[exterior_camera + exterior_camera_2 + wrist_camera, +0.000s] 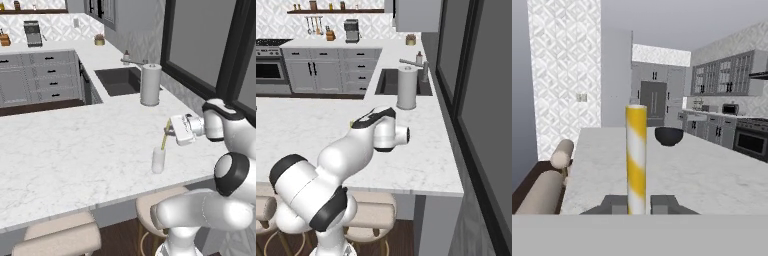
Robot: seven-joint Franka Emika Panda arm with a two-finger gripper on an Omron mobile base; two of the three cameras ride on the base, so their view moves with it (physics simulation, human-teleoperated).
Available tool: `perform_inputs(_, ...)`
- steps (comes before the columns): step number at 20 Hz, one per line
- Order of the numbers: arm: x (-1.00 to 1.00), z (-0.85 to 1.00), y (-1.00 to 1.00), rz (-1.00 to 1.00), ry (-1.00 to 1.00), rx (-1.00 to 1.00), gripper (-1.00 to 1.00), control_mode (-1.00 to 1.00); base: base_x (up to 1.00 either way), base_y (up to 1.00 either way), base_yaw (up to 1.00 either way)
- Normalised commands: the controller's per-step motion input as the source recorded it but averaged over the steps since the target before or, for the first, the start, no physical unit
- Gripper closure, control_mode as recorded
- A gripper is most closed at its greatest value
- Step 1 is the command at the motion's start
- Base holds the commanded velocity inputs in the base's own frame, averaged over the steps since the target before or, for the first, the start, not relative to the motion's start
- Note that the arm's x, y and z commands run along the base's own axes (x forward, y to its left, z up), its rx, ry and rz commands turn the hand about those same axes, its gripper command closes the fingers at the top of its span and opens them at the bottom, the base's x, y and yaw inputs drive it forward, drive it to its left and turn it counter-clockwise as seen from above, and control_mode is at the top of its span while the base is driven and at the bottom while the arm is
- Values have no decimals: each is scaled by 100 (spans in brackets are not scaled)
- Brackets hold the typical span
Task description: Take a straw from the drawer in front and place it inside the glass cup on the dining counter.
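My gripper (170, 131) is shut on the straw (165, 136), a thin yellow stick that hangs tilted from the fingers. The straw's lower end is right at the rim of the glass cup (158, 160); I cannot tell whether it is inside. The clear cup stands upright on the dining counter (75, 150) near its front edge. In the hand view the straw (636, 155) rises yellow-and-white striped between my gripper (637, 204) tips, over the marble dining counter (712, 175). The arm hides the cup in the right base view. The drawer is out of view.
A tall white roll (150, 84) stands beside the sink (117, 80) behind the cup. A black bowl (669, 136) sits farther along the counter. Beige stools (60, 235) stand under the counter's near edge. Dark windows (210, 45) line the right wall.
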Motion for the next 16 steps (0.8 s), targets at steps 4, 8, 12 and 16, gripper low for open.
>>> perform_inputs(4, 12, -1, 0, 0, -3, 0, 100, -100, 0, 0, 0)
perform_inputs(8, 0, -1, 18, 1, -1, -1, 100, -100, 0, 0, 0)
perform_inputs(12, 0, -8, 27, 3, 0, -1, 100, -100, 0, 0, 0)
perform_inputs(16, -2, -10, 7, 5, 0, 0, 100, -100, 0, 0, 0)
